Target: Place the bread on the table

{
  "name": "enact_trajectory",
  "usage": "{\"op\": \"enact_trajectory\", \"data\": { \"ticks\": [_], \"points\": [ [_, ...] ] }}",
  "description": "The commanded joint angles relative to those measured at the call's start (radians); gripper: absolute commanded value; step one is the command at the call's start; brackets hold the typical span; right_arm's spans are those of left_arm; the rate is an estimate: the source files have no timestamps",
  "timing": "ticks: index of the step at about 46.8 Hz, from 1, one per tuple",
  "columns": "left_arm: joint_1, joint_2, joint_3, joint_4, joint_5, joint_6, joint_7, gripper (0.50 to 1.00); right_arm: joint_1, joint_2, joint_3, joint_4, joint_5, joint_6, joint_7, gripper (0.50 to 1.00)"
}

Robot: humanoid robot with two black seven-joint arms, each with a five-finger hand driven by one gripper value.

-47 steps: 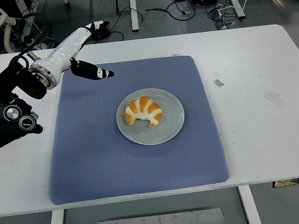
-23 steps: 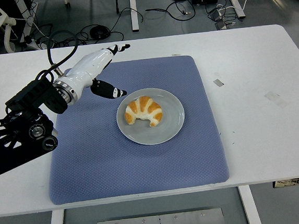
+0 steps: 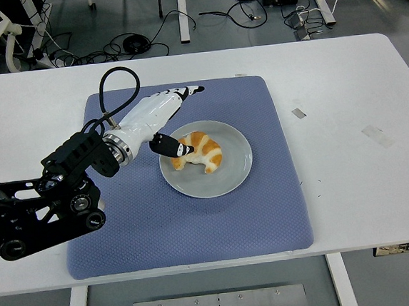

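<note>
Black arm links fill the surface's left side, and the arm's lower part is cut off by the picture's left edge. From them a white forearm reaches toward the middle of the blue mat (image 3: 196, 225), ending in the left hand (image 3: 167, 124). Its white back faces the camera and hides most of the palm. The long fingers (image 3: 188, 91) lie stretched out toward the mat's far edge, unclenched, and grasp nothing. The dark thumb (image 3: 172, 147) points down toward the grey plate (image 3: 237, 161), its tip well inside the plate's left rim and over the left part of the bread (image 3: 201, 152); whether it touches the crust cannot be made out. The bread, a curved croissant with pale and brown stripes, lies on the plate, a little left of the plate's centre. The plate sits on the mat, near its middle. No right hand shows.
</note>
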Motion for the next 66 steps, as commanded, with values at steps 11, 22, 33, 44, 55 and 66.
{"op": "enact_trajectory", "data": {
  "ticks": [11, 22, 33, 44, 55, 66],
  "points": [
    [0.006, -0.015, 0.013, 0.021, 0.000, 0.001, 0.000, 0.933, 0.000, 0.000, 0.000, 0.000, 0.002, 0.000, 0.000, 1.000],
    [0.001, -0.019, 0.062, 0.034, 0.000, -0.003, 0.000, 0.933, 0.000, 0.000, 0.000, 0.000, 0.000, 0.000, 0.000, 1.000],
    [-0.002, -0.021, 0.066, 0.044, 0.001, -0.028, 0.000, 0.933, 0.000, 0.000, 0.000, 0.000, 0.000, 0.000, 0.000, 1.000],
    [-0.004, -0.041, 0.088, 0.049, 0.040, -0.080, 0.000, 0.927, 0.000, 0.000, 0.000, 0.000, 0.000, 0.000, 0.000, 1.000],
    [-0.010, -0.042, 0.088, 0.061, 0.044, -0.100, 0.000, 0.904, 0.000, 0.000, 0.000, 0.000, 0.000, 0.000, 0.000, 1.000],
    [-0.011, -0.042, 0.088, 0.075, 0.046, -0.128, 0.000, 0.808, 0.000, 0.000, 0.000, 0.000, 0.000, 0.000, 0.000, 1.000]
  ]
}}
